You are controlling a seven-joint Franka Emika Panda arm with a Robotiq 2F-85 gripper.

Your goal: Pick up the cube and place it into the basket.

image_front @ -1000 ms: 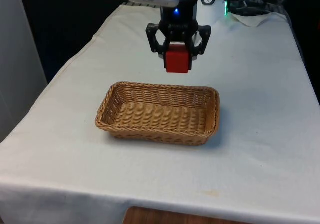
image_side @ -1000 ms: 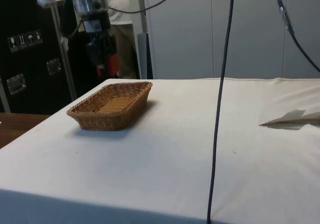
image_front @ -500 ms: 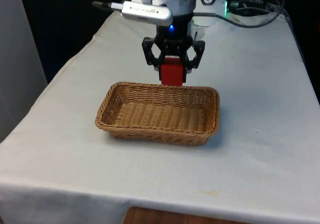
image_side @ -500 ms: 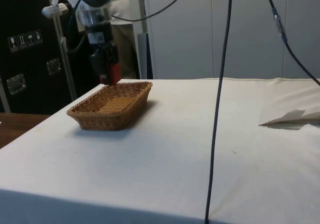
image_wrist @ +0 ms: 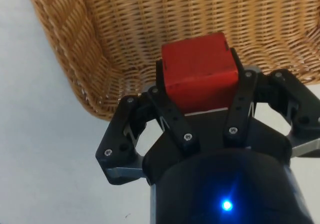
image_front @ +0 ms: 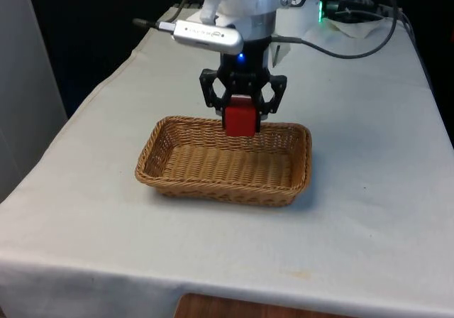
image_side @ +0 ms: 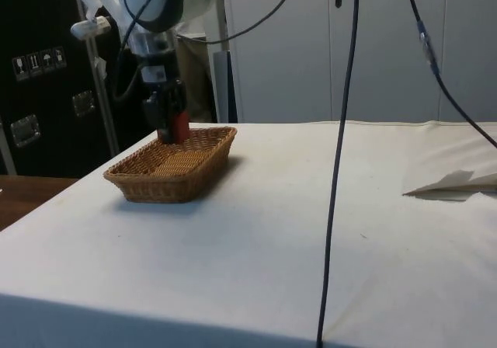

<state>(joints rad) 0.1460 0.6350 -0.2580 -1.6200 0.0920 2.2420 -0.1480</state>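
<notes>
Over the far end of the wicker basket (image_front: 225,163) hangs the black claw (image_front: 241,116), its fingers clamped on the red cube (image_front: 240,117), which sits just above the basket's far rim and not yet on the woven floor. From the side, the claw (image_side: 170,127) and the cube (image_side: 178,128) hang low over the basket (image_side: 174,164), the cube overlapping the rim line. Looking down from the wrist, the cube (image_wrist: 199,71) is pinched between the two fingers (image_wrist: 172,116), with the basket's inner wall and corner (image_wrist: 90,49) right beneath it. Around the basket the white cloth of the tabletop (image_front: 369,190) lies bare nearby; a crumpled bit of white paper (image_side: 458,183) rests well apart near the tabletop's edge in the side view, and a dark cable (image_side: 339,161) hangs down across that same view, in front of everything but touching nothing. Nothing stands between the cube and the basket. Compared with half a second ago, the claw has dropped lower and come a little nearer the basket, so the cube now overlaps its far rim instead of hovering clear above it.
</notes>
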